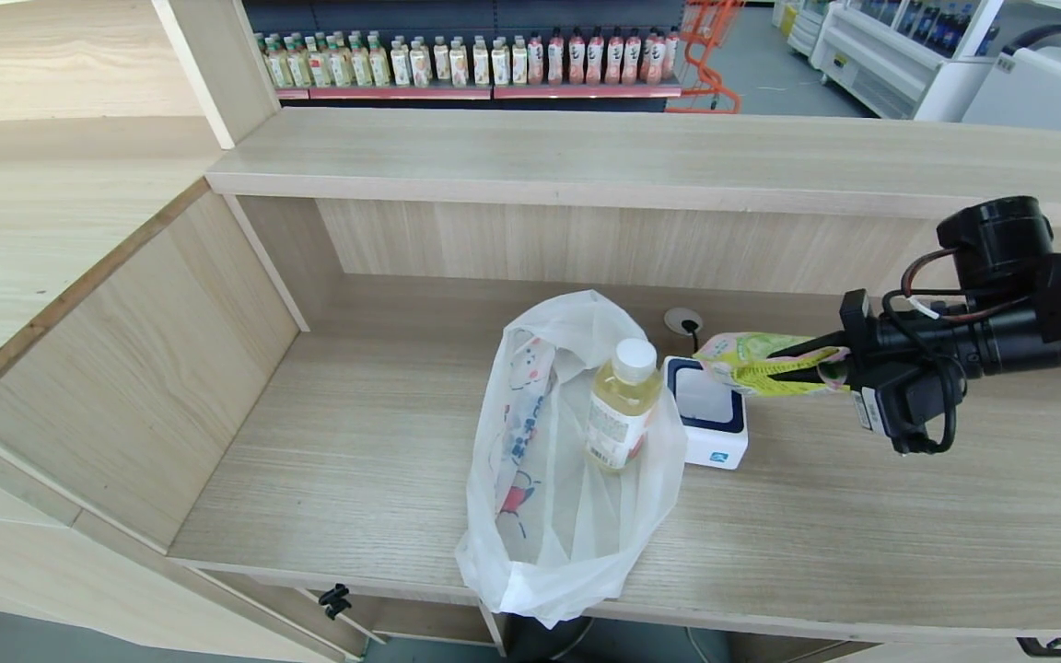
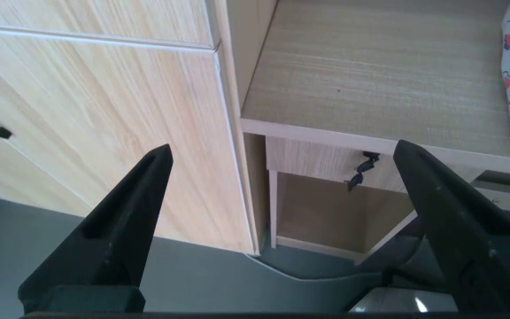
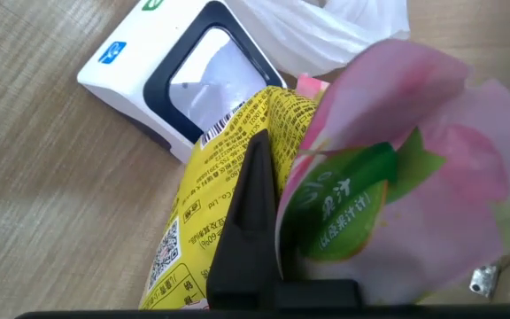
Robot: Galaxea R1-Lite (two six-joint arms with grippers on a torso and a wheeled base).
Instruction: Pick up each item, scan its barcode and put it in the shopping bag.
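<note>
1. On the wooden counter (image 1: 355,442), the white shopping bag (image 1: 549,516) is lying with its mouth gaping open toward the front edge; printed cartoon graphics are showing on its inner wall.
2. A bottle (image 1: 623,405) with a white cap and yellowish liquid is sitting inside the bag, roughly upright, leaning on the bag wall nearest the scanner (image 1: 710,414).
3. The scanner, a white box with a dark-framed window facing up, is sitting just beside the bag, on its right side, touching or nearly touching the plastic.
4. The right gripper (image 1: 802,364) is coming in from the right and clamping a snack pouch (image 1: 738,354) between its fingers (image 3: 255,213).
5. The pouch is hanging over the scanner's far right corner. In the right wrist view the pouch (image 3: 388,159) is showing a pink-and-green face and a yellow printed face with a barcode, the barcode edge sitting close to the scanner (image 3: 193,80) window. I cannot tell whether it is touching the scanner.
6. The left gripper (image 2: 283,152) is hanging off the counter's front left corner, fingers (image 2: 122,230) spread wide and gripping nothing, with a cabinet panel and the floor below it.
7. A key (image 2: 361,171) is sticking out of the drawer front under the counter edge.
8. A round cable port (image 1: 682,320) is sitting in the counter just behind the scanner.
</note>
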